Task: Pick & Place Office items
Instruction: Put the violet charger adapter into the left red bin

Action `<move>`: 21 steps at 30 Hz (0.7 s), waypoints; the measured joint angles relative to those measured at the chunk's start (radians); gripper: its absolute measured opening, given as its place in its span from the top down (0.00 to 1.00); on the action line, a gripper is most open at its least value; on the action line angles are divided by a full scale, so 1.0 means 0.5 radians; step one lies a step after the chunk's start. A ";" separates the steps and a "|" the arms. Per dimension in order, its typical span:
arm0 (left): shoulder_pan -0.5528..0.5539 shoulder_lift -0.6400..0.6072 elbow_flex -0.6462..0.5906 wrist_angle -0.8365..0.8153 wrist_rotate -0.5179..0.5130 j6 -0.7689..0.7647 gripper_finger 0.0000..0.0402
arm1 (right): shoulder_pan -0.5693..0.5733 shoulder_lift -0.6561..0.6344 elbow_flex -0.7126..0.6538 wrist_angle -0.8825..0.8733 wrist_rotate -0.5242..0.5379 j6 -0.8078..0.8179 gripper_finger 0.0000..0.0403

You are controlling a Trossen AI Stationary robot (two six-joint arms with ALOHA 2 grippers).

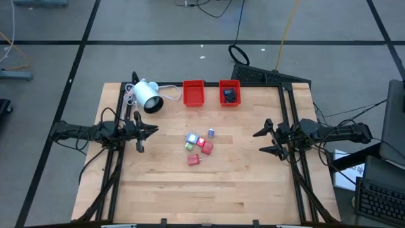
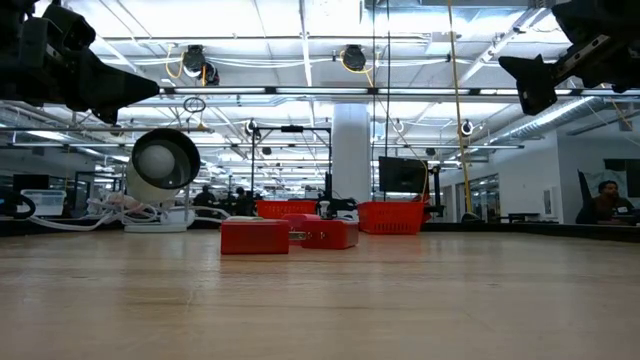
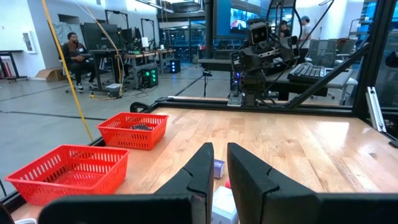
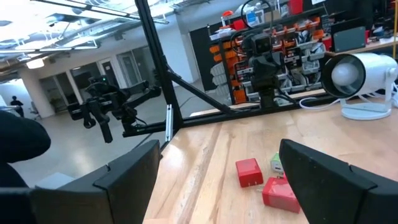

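High view: the office items [image 1: 199, 147] are being shown clustered mid-table, between both arms. The left gripper [image 1: 150, 130], fingers slightly open on nothing, is being held nearer them; the right gripper [image 1: 264, 140], jaws spread wide and empty, is being kept farther off.

The left gripper [image 1: 152, 130] is hovering above the counter's left edge, jaws slightly open. The right gripper [image 1: 261, 140] is hanging over the right edge, jaws spread wide, holding nothing.
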 joint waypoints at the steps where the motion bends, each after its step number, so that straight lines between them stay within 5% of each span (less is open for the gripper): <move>1: 0.000 0.000 0.000 0.000 0.000 -0.001 0.88 | 0.000 0.000 0.000 -0.007 0.000 0.008 0.21; 21: 0.000 0.001 0.000 0.000 0.000 0.000 0.88 | 0.000 0.001 0.001 -0.086 0.000 0.013 0.21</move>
